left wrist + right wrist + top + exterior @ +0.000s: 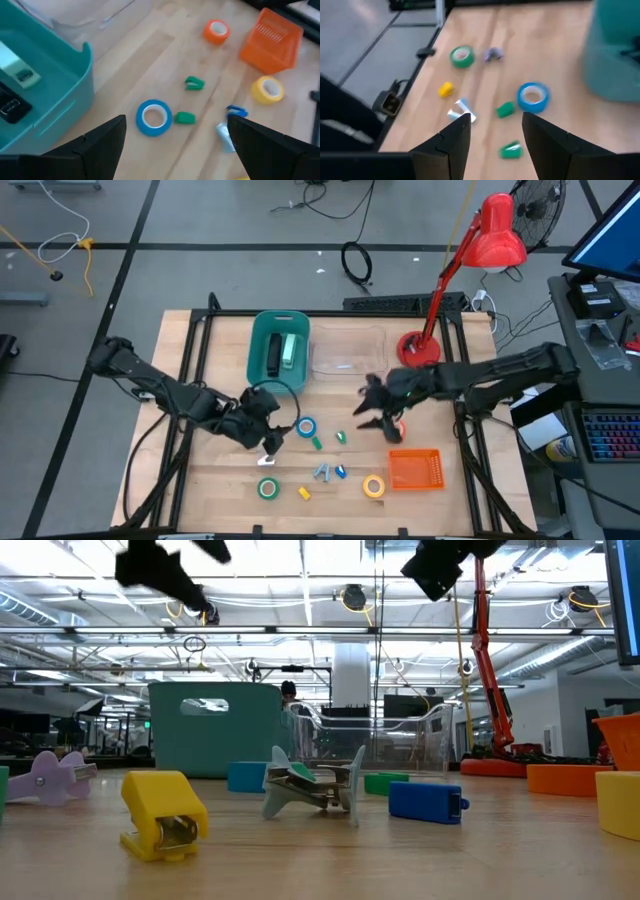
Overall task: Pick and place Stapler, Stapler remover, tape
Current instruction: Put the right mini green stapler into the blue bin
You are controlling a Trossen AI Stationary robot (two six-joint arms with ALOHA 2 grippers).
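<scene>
The blue tape roll point(154, 117), judged light and stiff, is best pinched across its rim by the wide-open, empty left pincer point(175, 145); the right pincer point(495, 137) is half-open, empty.

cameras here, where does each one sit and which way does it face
high view: above the table, looking straight down; both dark arms show.
low view: at tabletop height, looking level across into the room; arms enter from above.
left wrist view: on the left arm, looking past its open left hand.
right wrist view: on the right arm, past its empty right hand.
Both wrist views share the blue ring-shaped tape roll.
</scene>
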